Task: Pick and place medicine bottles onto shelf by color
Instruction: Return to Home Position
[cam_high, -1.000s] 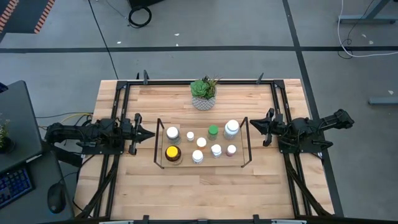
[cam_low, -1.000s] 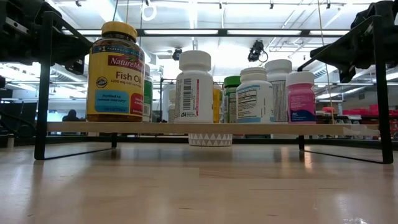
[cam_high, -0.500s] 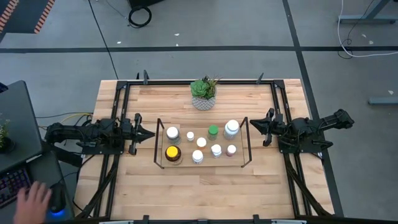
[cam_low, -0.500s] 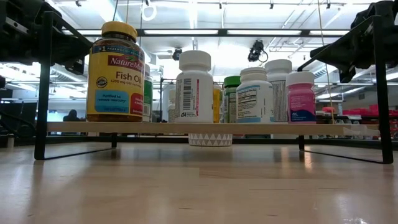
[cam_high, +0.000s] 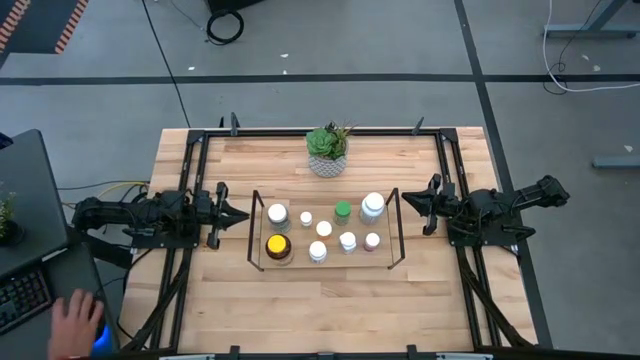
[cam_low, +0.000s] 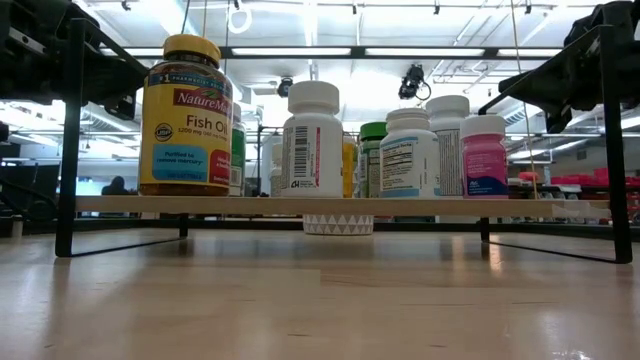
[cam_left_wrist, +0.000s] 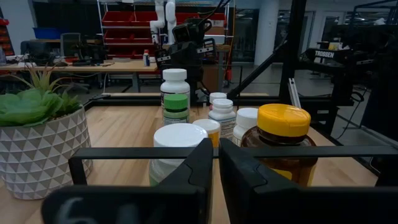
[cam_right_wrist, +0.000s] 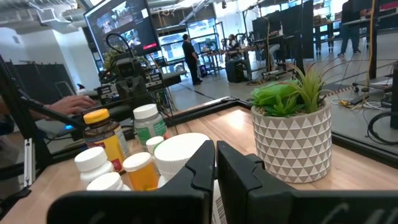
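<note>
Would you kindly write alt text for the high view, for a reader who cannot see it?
Nine medicine bottles stand on a wire shelf at the middle of a wooden table, a potted plant beyond it. The left hand and right hand point at the shelf from either side, holding nothing.

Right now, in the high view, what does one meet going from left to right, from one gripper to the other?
left gripper → white-capped bottle → small white bottle → green-capped bottle → tall white bottle → right gripper
</note>
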